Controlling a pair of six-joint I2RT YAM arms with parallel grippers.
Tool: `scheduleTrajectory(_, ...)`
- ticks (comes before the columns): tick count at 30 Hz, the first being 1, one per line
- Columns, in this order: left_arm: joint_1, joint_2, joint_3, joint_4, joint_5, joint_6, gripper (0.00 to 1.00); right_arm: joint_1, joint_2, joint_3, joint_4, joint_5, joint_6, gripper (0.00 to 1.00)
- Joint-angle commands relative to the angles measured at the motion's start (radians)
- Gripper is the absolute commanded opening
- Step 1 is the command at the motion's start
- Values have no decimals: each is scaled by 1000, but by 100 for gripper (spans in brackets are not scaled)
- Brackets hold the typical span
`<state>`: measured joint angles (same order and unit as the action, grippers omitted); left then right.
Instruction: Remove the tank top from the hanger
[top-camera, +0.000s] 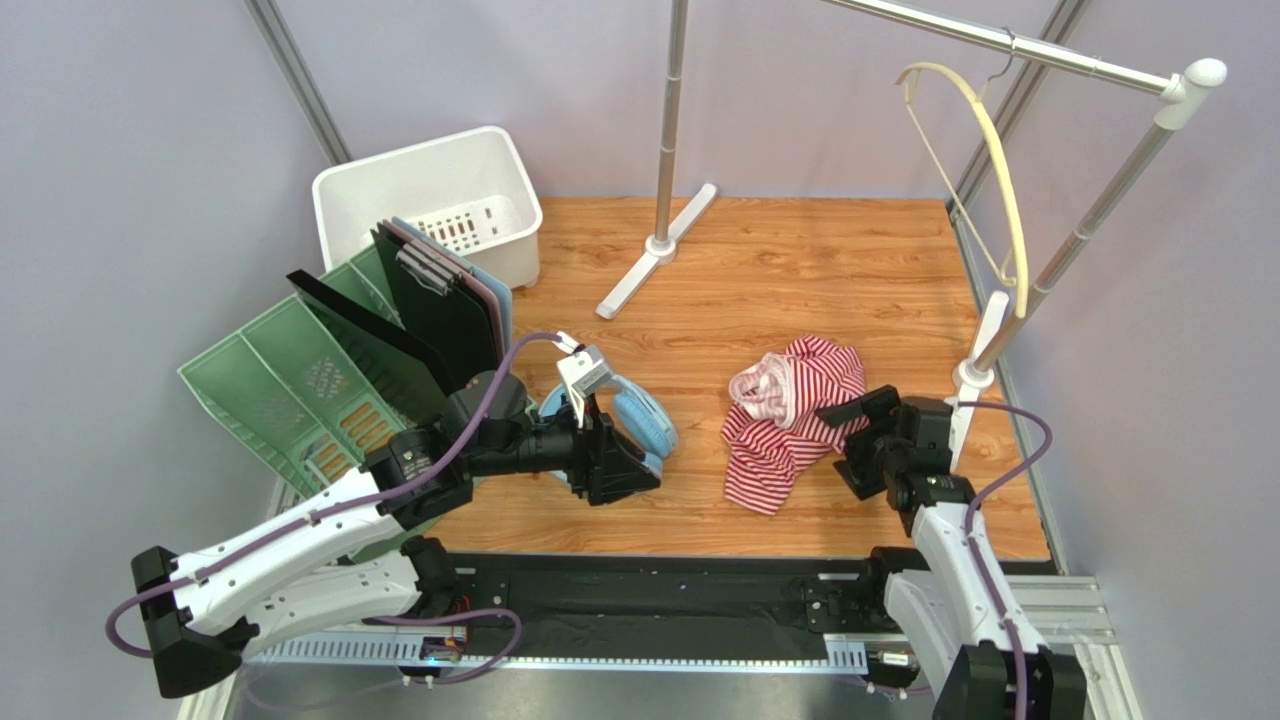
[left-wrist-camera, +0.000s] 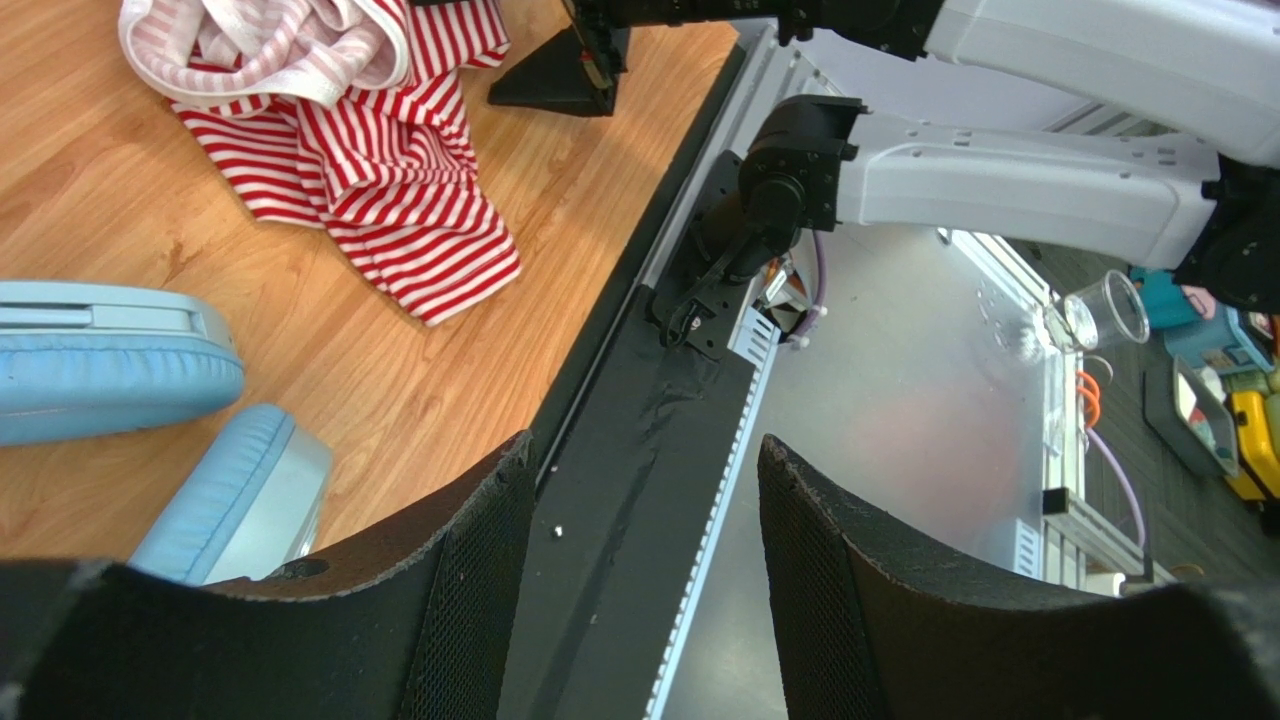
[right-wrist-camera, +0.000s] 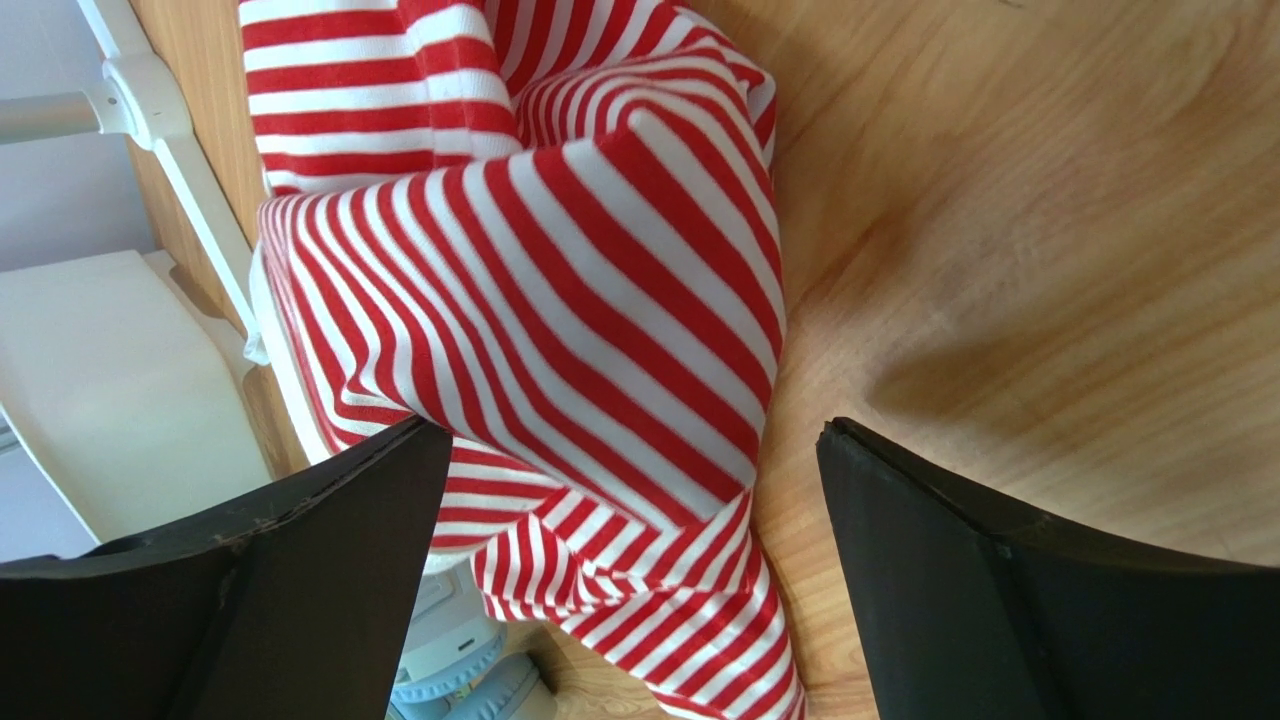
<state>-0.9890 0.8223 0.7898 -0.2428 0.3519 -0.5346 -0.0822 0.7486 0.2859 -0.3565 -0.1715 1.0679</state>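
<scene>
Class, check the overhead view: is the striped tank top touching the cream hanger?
Apart. The top external view shows the tank top crumpled on the wooden table, while the hanger hangs bare from the rail, with clear space between them.

Robot lab cell: plain grey walls (top-camera: 135, 225), aluminium mounting rail (top-camera: 661, 651), white left arm (top-camera: 301, 548) and right arm (top-camera: 950, 578), wooden tabletop (top-camera: 781, 270).

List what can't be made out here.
Top view: underside of the tank top, hidden by its own folds.
Top view: hook of the hanger, too small.
Top view: whether the right pincer touches the cloth; its dark body hides the fingertips.
Left wrist view: blue padded object, cut by left edge.
</scene>
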Motion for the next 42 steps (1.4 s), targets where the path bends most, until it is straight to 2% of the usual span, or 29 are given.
scheduleTrajectory(1, -10, 3, 5, 34, -2, -8, 62, -1, 92, 9, 152, -22, 14, 100)
scheduleTrajectory(7, -11, -3, 6, 23, -8, -11, 62, 33, 216, 29, 237, -27, 0, 96)
scheduleTrajectory(13, -13, -6, 12, 7, -11, -15, 62, 41, 261, 22, 298, -10, -29, 77)
scheduleTrajectory(14, -13, -3, 14, 4, -11, -13, 63, 41, 259, 24, 300, -10, -57, 65)
scheduleTrajectory(18, -14, 15, 32, -7, 1, -5, 68, 41, 239, 56, 291, -40, -147, 32)
scheduleTrajectory(19, -14, 18, 37, -6, 7, 2, 70, 41, 229, 74, 278, -49, -173, 18)
scheduleTrajectory(21, -14, 34, 51, 3, 15, 10, 71, 41, 218, 97, 260, -89, -253, 1)
scheduleTrajectory(26, -14, 87, 117, -12, -33, 53, 78, 47, 198, 197, 203, -244, -385, 0)
scheduleTrajectory(28, -16, 100, 132, -7, -47, 86, 85, 67, 187, 243, 160, -315, -424, 0)
scheduleTrajectory(31, -20, 112, 158, 16, -93, 139, 89, 123, 153, 285, 108, -374, -456, 0)
scheduleTrajectory(32, -23, 116, 163, 43, -108, 153, 90, 137, 129, 308, 99, -384, -456, 0)
scheduleTrajectory(33, -26, 118, 163, 62, -113, 185, 99, 159, 118, 318, 82, -402, -454, 0)
scheduleTrajectory(42, -161, 247, 157, 237, -297, 410, 99, 176, -4, 351, 106, -554, -277, 0)
